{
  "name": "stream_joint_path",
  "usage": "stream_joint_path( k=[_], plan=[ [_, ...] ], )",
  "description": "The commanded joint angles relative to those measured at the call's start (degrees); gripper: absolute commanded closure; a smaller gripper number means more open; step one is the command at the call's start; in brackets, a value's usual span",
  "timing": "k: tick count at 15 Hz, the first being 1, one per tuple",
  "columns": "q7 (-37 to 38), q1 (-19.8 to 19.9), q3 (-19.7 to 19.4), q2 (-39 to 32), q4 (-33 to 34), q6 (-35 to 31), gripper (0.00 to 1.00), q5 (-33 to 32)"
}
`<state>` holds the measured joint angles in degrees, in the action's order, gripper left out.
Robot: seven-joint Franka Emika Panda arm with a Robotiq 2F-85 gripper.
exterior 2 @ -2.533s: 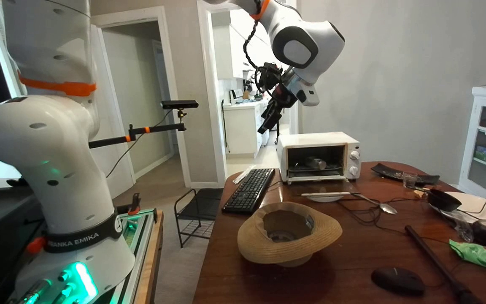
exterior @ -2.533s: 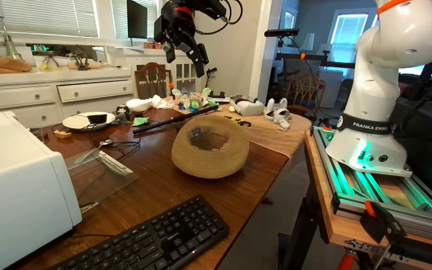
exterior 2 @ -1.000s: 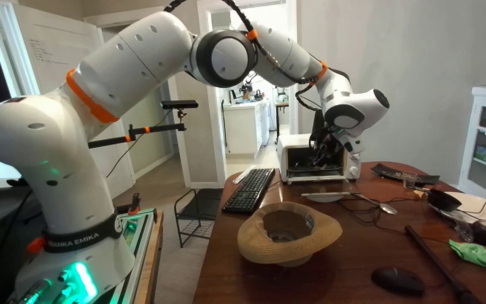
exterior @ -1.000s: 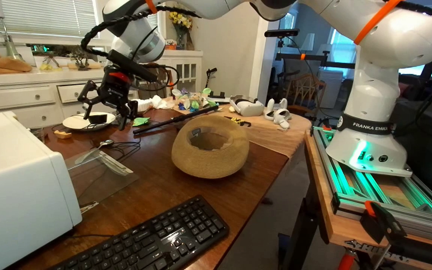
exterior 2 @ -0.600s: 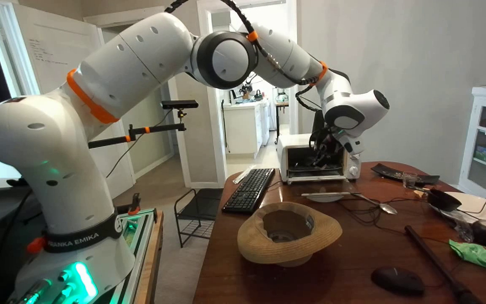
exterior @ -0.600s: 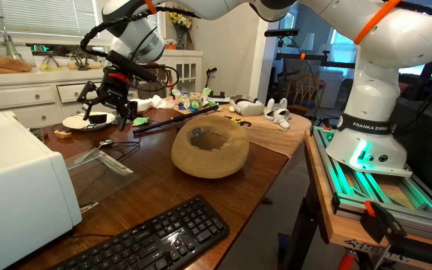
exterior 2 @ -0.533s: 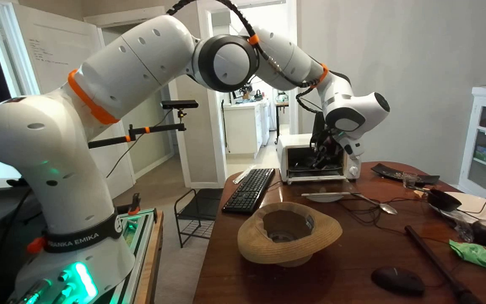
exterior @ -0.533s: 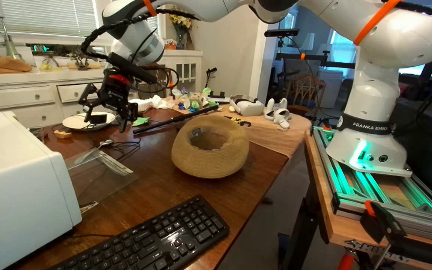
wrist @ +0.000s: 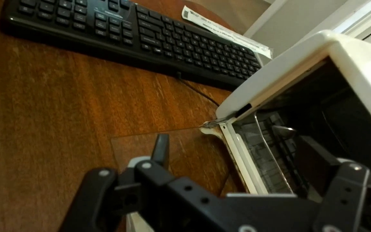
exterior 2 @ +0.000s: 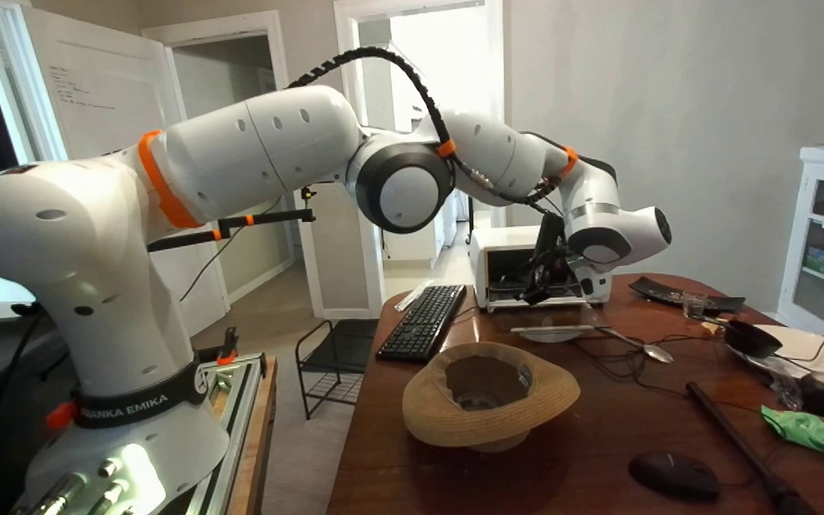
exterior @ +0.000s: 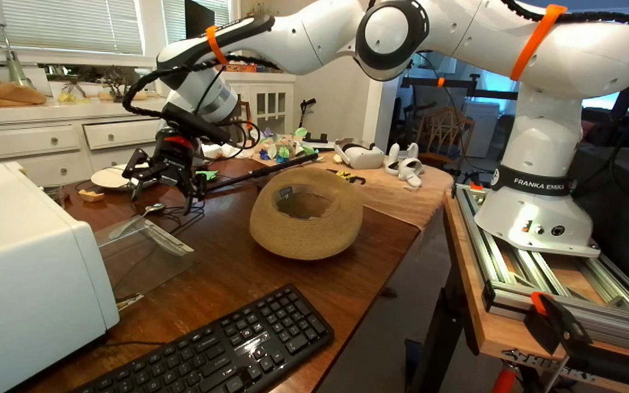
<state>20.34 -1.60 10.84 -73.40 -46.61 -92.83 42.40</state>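
- In an exterior view, the gripper [exterior: 161, 203], spread wide and empty, hangs near the lowered glass door [exterior: 146, 263].
- In an exterior view, the toaster oven [exterior 2: 506, 238] stands near the far edge of the table [exterior 2: 598, 458]; its handle [exterior 2: 553, 330] seems the surest hold.
- In the wrist view, the glass door looks stiff, slippery, fragile.

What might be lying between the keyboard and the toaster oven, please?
A thin dark cable crosses the tabletop from the keyboard toward the toaster oven, as the wrist view shows.
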Motion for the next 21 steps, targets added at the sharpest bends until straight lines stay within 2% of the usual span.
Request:
stream_joint_path(
  k=[1,6,7,8,12,14,18,19,21],
  plan=[
    [8.0,-1.2,2.6,-9.2,13.7,1.0,0.00,2.7],
    [15.0,-2.7,5.1,-13.2,18.9,-4.7,0.00,5.0],
    [15.4,-2.5,5.3,-12.5,17.5,-6.0,0.00,4.9],
    [12.9,-2.0,4.6,-9.9,14.0,-4.2,0.00,3.8],
    [13.0,-2.0,4.7,-9.9,14.0,-4.5,0.00,3.8],
    [15.9,-2.5,4.8,-12.6,16.7,-5.4,0.00,3.7],
    [19.8,-2.6,5.3,-14.5,16.9,-5.9,0.00,4.4],
    [19.3,-2.3,5.1,-11.9,12.1,-7.6,0.00,5.3],
    [20.5,-2.4,5.6,-12.1,11.7,-7.9,0.00,5.9]
  ],
)
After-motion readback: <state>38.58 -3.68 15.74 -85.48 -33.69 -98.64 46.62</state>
